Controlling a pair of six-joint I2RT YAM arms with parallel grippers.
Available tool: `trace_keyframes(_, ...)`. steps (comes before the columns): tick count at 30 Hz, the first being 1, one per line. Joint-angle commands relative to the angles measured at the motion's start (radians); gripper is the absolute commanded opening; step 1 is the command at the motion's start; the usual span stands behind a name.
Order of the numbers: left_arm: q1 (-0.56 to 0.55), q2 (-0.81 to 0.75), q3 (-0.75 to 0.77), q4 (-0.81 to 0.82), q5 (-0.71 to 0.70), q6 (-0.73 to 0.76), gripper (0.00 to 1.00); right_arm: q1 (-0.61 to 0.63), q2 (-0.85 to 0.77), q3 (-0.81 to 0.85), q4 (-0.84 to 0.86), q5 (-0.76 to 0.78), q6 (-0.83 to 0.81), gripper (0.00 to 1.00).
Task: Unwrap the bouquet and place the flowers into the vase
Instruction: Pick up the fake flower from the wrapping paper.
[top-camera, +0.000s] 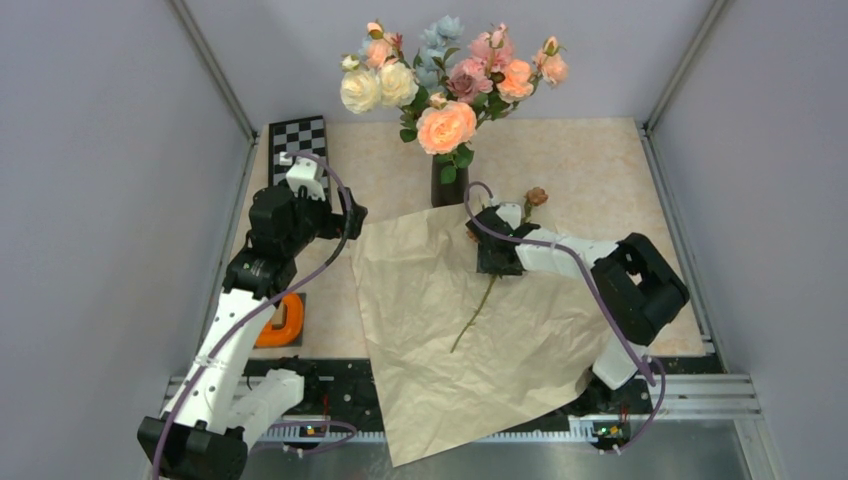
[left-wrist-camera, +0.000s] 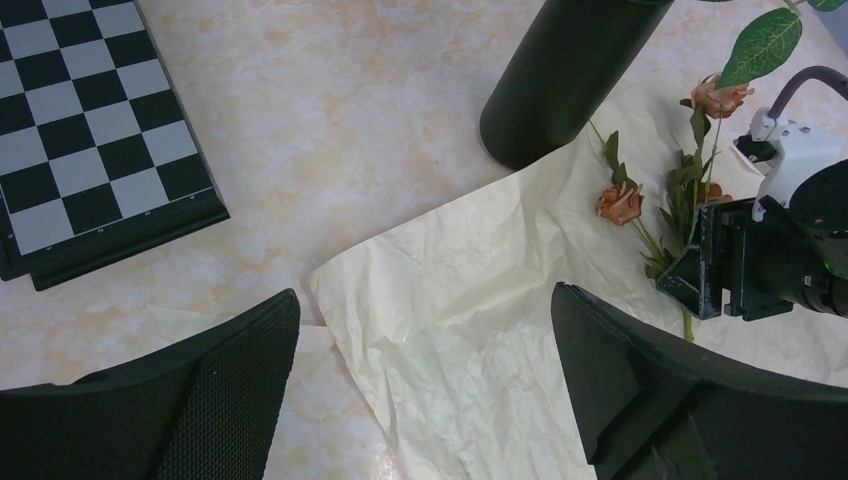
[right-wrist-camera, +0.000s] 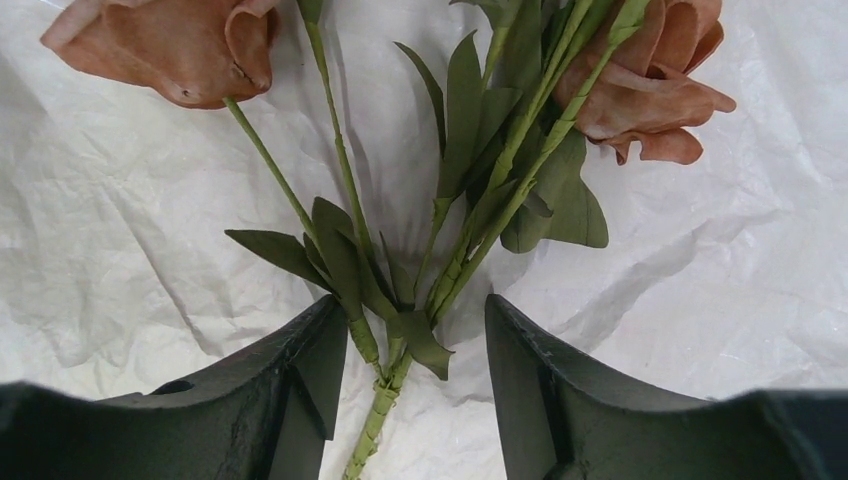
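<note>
- right gripper (right-wrist-camera: 415, 335): jaws partway apart, one finger (right-wrist-camera: 300, 370) on either side of the rose sprig (right-wrist-camera: 555, 200); a gap shows on both sides of the stem, so nothing is clamped
- sprig: one wrapped green stem that splits into several, with narrow leaves and small brownish-mauve blooms; it lies flat on the kraft paper (top-camera: 520, 350), blooms toward the vase (top-camera: 449, 188), stem end trailing toward the near edge
- kraft paper: crinkled, opened out as a single sheet on the table (left-wrist-camera: 330, 120); only the sprig lies on it; its far edge reaches the foot of the vase, and its near corner hangs past the arm bases
- vase: tall, matte black, upright at the far middle of the table, just beyond the right gripper; it holds a full bunch of flowers (top-camera: 446, 126), cream-white, peach, pink and pale blue, heads fanned out above the neck
- left gripper (left-wrist-camera: 425, 300): jaws wide, nothing between the fingers (left-wrist-camera: 220, 390); it hangs over the paper's left corner
- checkerboard (left-wrist-camera: 90, 140): flat at the far left, apart from the paper
- orange object (top-camera: 285, 322): beside the left arm; kind unclear
</note>
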Motion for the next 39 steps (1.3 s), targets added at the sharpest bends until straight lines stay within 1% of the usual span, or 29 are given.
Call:
trace_keyframes(1,0.0,-0.019,-0.005,0.016,-0.006,0.011,0.99,0.013,0.027,0.048,0.008,0.029,0.012,0.53)
trace_keyframes(10,-0.002,-0.016,-0.005,0.016,-0.001,0.013,0.99,0.013,0.06,0.062,-0.003,0.076,0.014,0.44)
trace_keyframes(15,-0.002,-0.015,-0.005,0.015,-0.003,0.014,0.99,0.013,0.058,0.056,0.004,0.086,0.023,0.35)
trace_keyframes(18,-0.002,-0.014,-0.005,0.015,-0.004,0.015,0.99,0.013,0.053,0.05,0.011,0.087,0.026,0.29)
trace_keyframes(23,-0.002,-0.016,-0.005,0.015,-0.004,0.017,0.99,0.013,0.047,0.04,0.028,0.084,0.032,0.09)
trace_keyframes(26,-0.002,-0.016,-0.005,0.014,-0.005,0.017,0.99,0.011,0.045,0.038,0.032,0.08,0.036,0.0)
trace_keyframes(32,-0.002,-0.019,-0.005,0.014,-0.004,0.019,0.99,0.012,0.031,0.028,0.043,0.08,0.045,0.0)
trace_keyframes(39,-0.002,-0.022,-0.005,0.013,-0.007,0.019,0.99,0.012,-0.036,-0.022,0.101,0.078,0.054,0.0)
